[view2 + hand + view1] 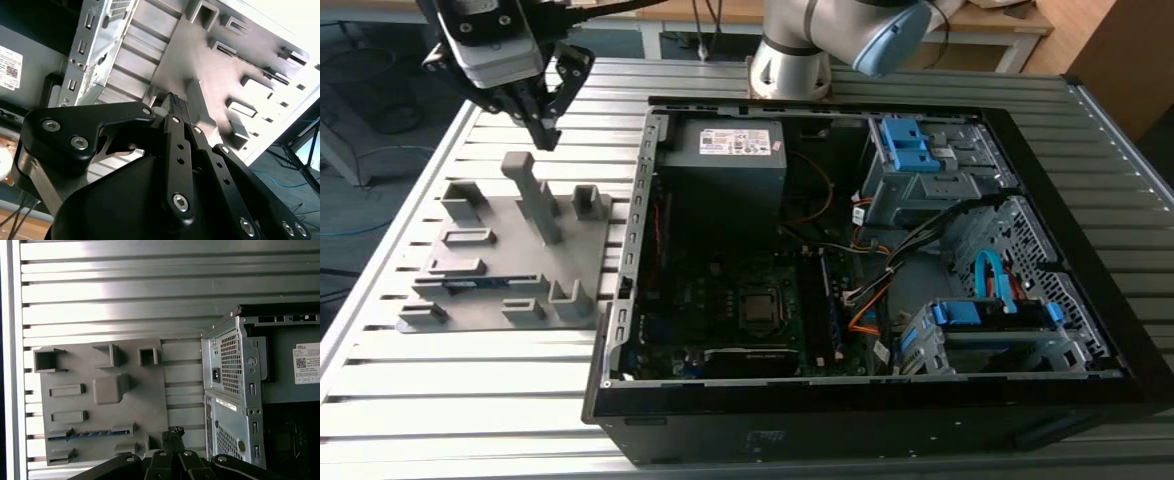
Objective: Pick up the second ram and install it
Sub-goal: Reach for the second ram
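Your slatted worktop (400,420) carries the open computer case (854,432) and, beside it, the grey fixture plate (507,258). Your gripper (544,135) hangs above the plate near its tall post, jaws pressed together, empty. The second ram (90,434) stands on edge in a fixture slot, apart from the jaws.
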{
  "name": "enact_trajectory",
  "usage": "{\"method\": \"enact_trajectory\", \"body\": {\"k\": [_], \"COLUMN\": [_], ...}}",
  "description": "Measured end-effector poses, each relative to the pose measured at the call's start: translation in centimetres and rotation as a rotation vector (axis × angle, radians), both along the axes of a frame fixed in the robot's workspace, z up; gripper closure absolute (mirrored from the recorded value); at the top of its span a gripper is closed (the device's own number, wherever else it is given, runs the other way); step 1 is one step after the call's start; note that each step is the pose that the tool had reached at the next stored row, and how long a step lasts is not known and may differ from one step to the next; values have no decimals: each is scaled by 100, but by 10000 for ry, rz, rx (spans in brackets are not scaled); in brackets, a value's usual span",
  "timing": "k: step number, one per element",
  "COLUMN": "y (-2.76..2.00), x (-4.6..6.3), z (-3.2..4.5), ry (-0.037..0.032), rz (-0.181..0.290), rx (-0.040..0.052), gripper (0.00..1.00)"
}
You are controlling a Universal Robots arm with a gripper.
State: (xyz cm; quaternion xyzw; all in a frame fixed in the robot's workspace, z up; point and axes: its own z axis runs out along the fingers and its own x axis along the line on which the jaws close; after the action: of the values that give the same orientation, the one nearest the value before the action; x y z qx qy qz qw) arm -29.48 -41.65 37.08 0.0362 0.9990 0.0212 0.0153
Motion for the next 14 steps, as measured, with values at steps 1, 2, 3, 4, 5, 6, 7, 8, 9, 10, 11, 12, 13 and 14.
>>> {"method": "enact_trajectory", "body": {"k": [1,2,3,4,5,6,7,8,9,10,11,12,13,14], "y": [0,0,0,0,0,0,0,0,0,0,0,0,0,0], "x": [-28,-61,-95,-128,-158,-184,-206,-226,-240,-254,-270,-290,-311,-332], "z": [-14,-26,-39,-50,-62,-74,-87,-102,-117,-131,-144,-156,-169,-184], "ry": [0,0,-1,-1,1,-1,0,-2,-3,-2,0,2,1,0], "rz": [0,1,1,-1,-1,-1,0,0,-1,0,0,1,1,0], "rx": [0,0,0,0,-1,0,0,1,2,1,0,-2,-1,0], "gripper": [90,90,90,90,90,90,90,90,90,90,90,90,90,90]}}
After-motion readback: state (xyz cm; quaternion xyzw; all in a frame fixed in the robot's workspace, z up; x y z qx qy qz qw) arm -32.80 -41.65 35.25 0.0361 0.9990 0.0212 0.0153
